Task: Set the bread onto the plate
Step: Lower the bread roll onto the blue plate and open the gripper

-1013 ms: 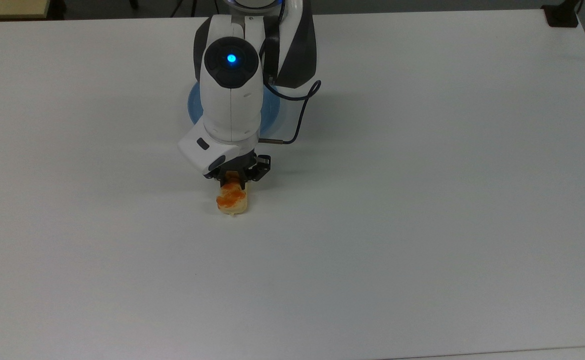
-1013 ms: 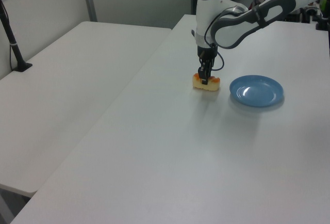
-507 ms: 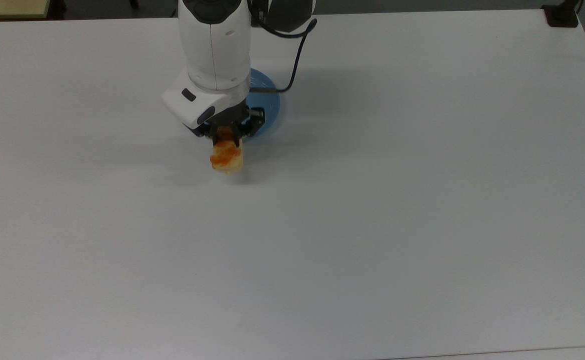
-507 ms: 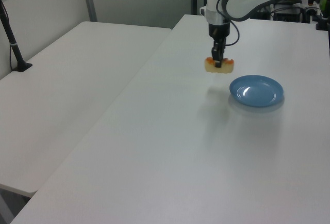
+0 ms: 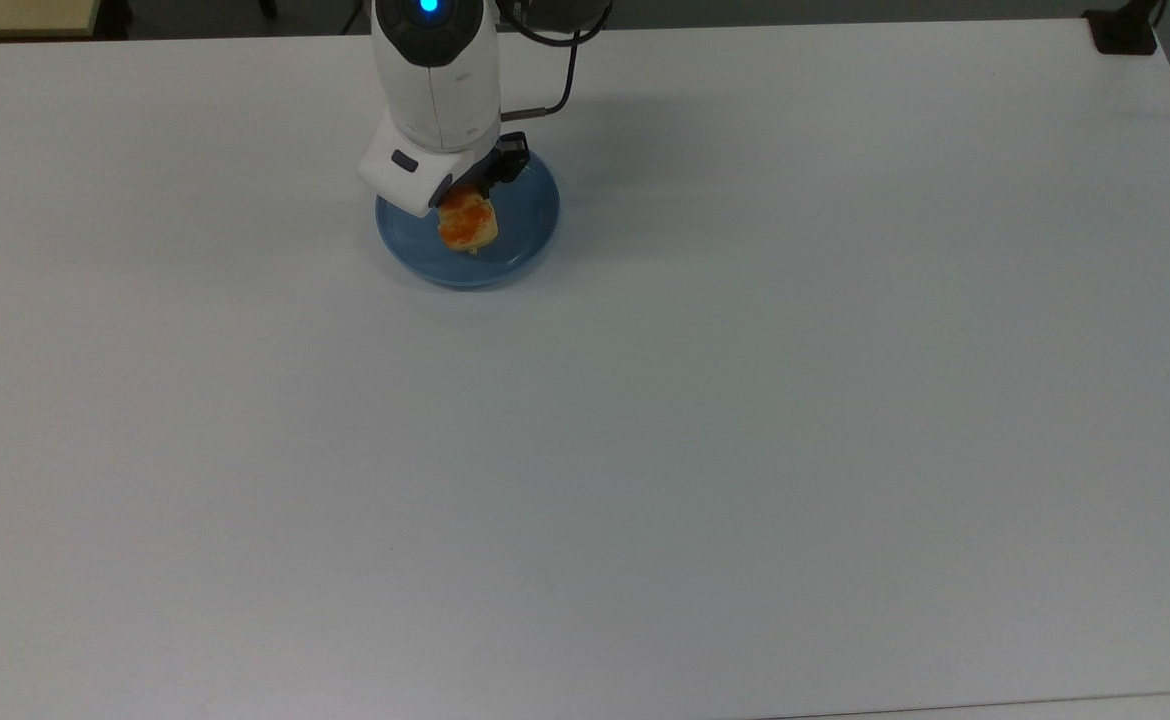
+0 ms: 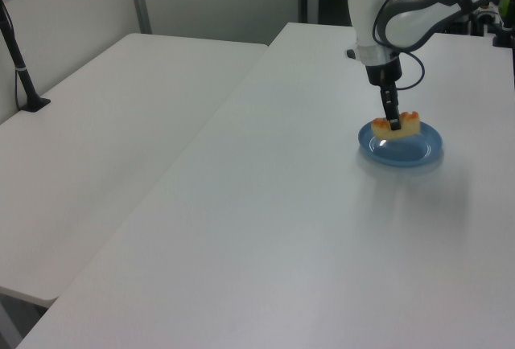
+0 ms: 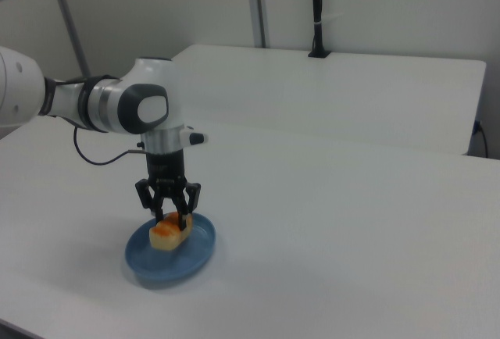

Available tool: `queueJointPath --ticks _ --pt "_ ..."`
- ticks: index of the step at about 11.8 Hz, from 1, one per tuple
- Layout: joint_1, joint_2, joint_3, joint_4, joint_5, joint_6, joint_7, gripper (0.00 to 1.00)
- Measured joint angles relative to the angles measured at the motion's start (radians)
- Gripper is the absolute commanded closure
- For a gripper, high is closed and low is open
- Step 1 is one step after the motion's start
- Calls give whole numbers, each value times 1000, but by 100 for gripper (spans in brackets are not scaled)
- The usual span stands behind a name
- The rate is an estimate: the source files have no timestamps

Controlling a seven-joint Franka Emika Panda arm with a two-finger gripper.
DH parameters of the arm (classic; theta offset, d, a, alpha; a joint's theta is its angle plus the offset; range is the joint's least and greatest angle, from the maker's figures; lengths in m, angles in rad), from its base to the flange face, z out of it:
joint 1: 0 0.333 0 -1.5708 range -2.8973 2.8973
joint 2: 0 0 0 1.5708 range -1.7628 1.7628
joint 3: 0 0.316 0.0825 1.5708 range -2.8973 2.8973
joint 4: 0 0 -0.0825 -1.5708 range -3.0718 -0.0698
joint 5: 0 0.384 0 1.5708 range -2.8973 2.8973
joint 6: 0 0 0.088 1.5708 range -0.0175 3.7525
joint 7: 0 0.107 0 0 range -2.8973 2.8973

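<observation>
The bread (image 5: 468, 224) is sitting within the outline of the plate (image 5: 525, 237), at or just above its blue surface; in the left view it is hanging slightly clear of the plate's floor, though whether its underside is touching cannot be told for sure. The gripper (image 7: 168, 215) is opening around the bread across its narrow width, near the middle of the loaf, with the fingers (image 7: 184, 201) coming straight down from above and the wrist pointing vertically. The loaf's long axis is running roughly level; in the right view it is angling from the lower left toward the upper right across the plate, and both of its ends are lying inside the rim.

The relation that matters is vertical: the bread is lying directly beneath the gripper and directly above the plate's centre region, so the move under way is a release, not a sideways shift. The task is looking nearly complete. The plate is resting on the white table (image 5: 745, 400), well away from its edges.
</observation>
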Motion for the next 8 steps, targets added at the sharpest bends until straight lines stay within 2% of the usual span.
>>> queueJointPath --ticks 4,6,8 --pt "-1 -13 0 -11 -4 3 38 0" --pt "3 -70 0 34 -4 10 103 0" --pt "7 -168 0 89 -4 7 237 0"
